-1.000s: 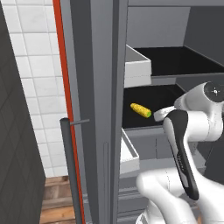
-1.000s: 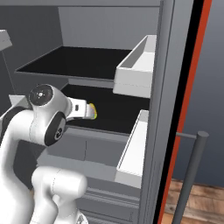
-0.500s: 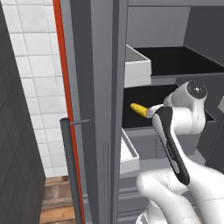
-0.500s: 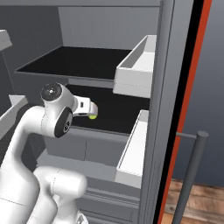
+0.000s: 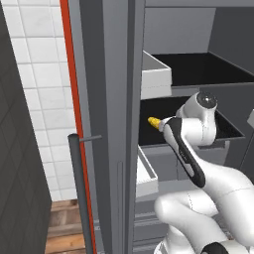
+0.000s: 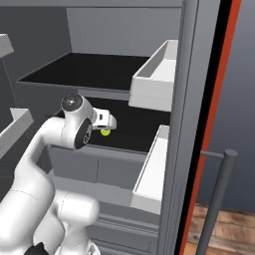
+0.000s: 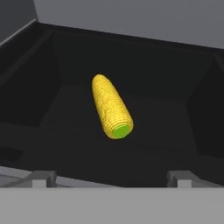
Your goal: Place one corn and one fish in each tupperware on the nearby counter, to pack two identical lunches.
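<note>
Hand view: the pincer (image 7: 111, 178) stands wide open, its two small grey fingertips (image 7: 41, 178) rising far apart at the bottom edge with nothing between them. Ahead of them a yellow corn (image 7: 111, 112) lies alone on the black floor of a shelf (image 7: 175, 113), clear of both tips and untouched. Its green cut end points toward the camera and its tapered tip points away toward the grey back wall (image 7: 131, 19). Dark side walls close the shelf in on the left and right.

Left base view: the white arm (image 5: 191, 149) rises from the lower right and reaches into an open fridge, its hand at the middle shelf (image 5: 149, 134). The tapered yellow end of the corn (image 5: 154, 121) shows just left of the hand, lying on that black shelf. A white door bin (image 5: 155, 78) sits above it and another one (image 5: 146, 173) below. The grey fridge door (image 5: 106, 124) stands open at the left, edged in red, with a dark vertical handle bar (image 5: 82, 193) in front of white wall tiles (image 5: 42, 74).

Right base view: the arm (image 6: 55, 144) comes up from the lower left, and the pincer (image 6: 110, 122) points into the middle shelf (image 6: 134, 129). The green end of the corn (image 6: 105, 132) peeks out just below the hand. White bins (image 6: 154, 79) hang on the open door at the right, beside its red edge (image 6: 211, 124) and handle bar (image 6: 216, 199).
</note>
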